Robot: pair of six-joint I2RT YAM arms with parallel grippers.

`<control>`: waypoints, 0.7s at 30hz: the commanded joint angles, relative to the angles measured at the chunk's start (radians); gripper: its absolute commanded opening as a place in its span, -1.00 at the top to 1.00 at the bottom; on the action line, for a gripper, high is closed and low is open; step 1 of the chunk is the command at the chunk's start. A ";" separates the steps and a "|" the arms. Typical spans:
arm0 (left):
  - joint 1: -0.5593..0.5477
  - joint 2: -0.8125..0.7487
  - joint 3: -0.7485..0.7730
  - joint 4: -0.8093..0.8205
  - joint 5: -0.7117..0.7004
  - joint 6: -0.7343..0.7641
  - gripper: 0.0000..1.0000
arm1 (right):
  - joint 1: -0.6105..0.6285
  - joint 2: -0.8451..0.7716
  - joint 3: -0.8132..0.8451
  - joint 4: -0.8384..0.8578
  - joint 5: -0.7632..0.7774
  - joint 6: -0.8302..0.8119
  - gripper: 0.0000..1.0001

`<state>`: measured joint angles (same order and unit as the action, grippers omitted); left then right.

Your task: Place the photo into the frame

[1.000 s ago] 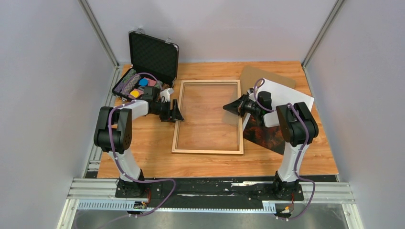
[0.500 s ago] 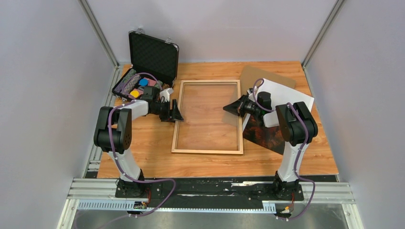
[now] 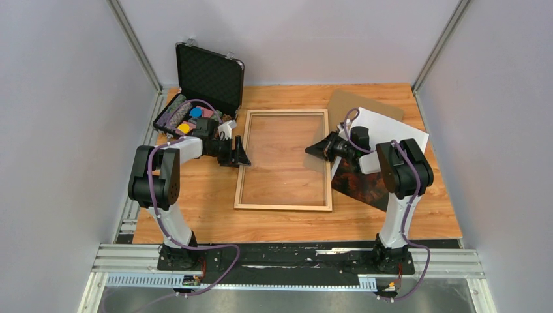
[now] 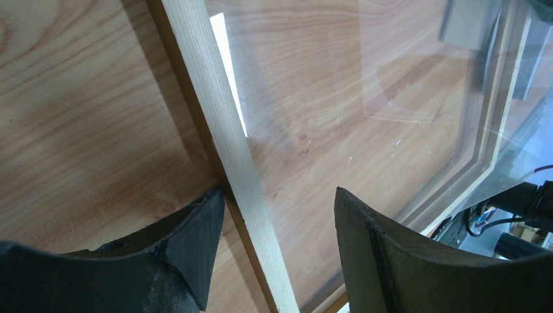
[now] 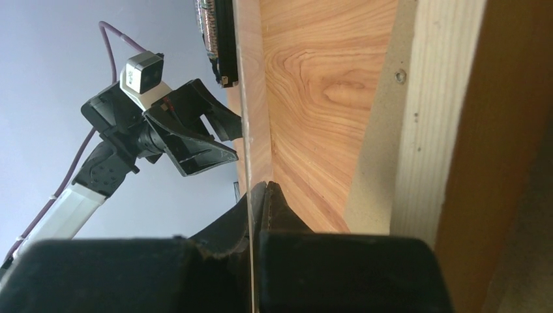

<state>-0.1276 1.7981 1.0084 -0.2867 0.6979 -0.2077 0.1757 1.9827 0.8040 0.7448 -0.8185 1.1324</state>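
The light-brown wooden frame (image 3: pixel 283 206) lies flat at the table's middle, with a clear sheet (image 3: pixel 283 156) in its opening. My left gripper (image 3: pixel 242 155) is open, its jaws straddling the frame's left rail (image 4: pixel 222 130) without gripping it. My right gripper (image 3: pixel 317 149) is shut on the clear sheet's right edge, which shows edge-on in the right wrist view (image 5: pixel 242 98), just inside the right rail (image 5: pixel 427 117). The photo (image 3: pixel 391 130) lies face up at the right, partly under my right arm, its dark orange trees (image 3: pixel 365 186) nearest me.
A brown backing board (image 3: pixel 349 101) lies at the back right, partly under the photo. An open black foam-lined case (image 3: pixel 209 75) with small coloured items stands at the back left, close behind my left arm.
My right gripper has shifted and tilted slightly at the sheet's right edge. The left arm and the frame have not moved.
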 commanded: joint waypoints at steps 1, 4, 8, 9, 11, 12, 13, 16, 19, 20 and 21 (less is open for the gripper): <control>-0.010 0.000 0.002 0.025 0.059 -0.024 -0.40 | 0.015 0.015 0.029 0.004 0.015 -0.029 1.00; -0.014 0.001 0.002 0.025 0.058 -0.022 -0.40 | 0.016 0.014 0.031 -0.007 0.019 -0.035 1.00; -0.023 -0.001 0.003 0.023 0.051 -0.018 -0.40 | 0.019 0.009 0.040 -0.035 0.025 -0.050 1.00; -0.025 -0.002 0.003 0.021 0.047 -0.017 -0.40 | 0.021 0.008 0.042 -0.041 0.026 -0.054 1.00; -0.030 -0.005 0.005 0.020 0.042 -0.015 -0.41 | 0.023 0.005 0.047 -0.055 0.030 -0.062 1.00; -0.034 -0.007 0.006 0.019 0.041 -0.014 -0.41 | 0.024 0.002 0.049 -0.063 0.031 -0.067 0.99; -0.036 -0.008 0.007 0.018 0.037 -0.013 -0.41 | 0.024 0.000 0.051 -0.071 0.034 -0.072 0.99; -0.044 -0.007 0.009 0.016 0.026 -0.012 -0.41 | 0.025 -0.006 0.061 -0.100 0.041 -0.090 0.97; -0.049 -0.008 0.016 0.012 -0.011 -0.017 -0.39 | 0.024 -0.015 0.069 -0.131 0.052 -0.112 0.93; -0.053 -0.008 0.017 0.012 -0.020 -0.020 -0.39 | 0.025 -0.018 0.073 -0.142 0.055 -0.122 0.92; -0.055 -0.008 0.020 0.011 -0.035 -0.023 -0.39 | 0.024 -0.019 0.075 -0.157 0.058 -0.129 0.90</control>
<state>-0.1425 1.7977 1.0088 -0.2859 0.6670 -0.2085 0.1776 1.9888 0.8410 0.6258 -0.8093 1.0657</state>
